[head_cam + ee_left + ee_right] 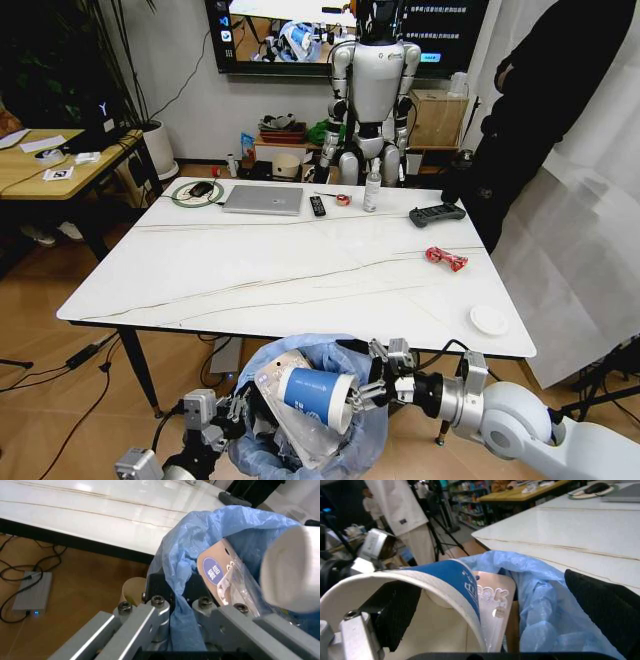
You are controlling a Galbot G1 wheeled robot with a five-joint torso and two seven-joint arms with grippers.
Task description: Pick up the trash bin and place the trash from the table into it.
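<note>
Trash bin, lined with blue plastic and heaped with packaging, hangs just below the near edge of the table, its rim pinched by the left gripper. The right gripper is open at a blue-white paper cup on its side over the bin's mouth, one finger inside the cup. A red wrapper and a white lid lie near the table's right edge.

Robotics lab: humanoid robot, wall screen, tripods.
</note>
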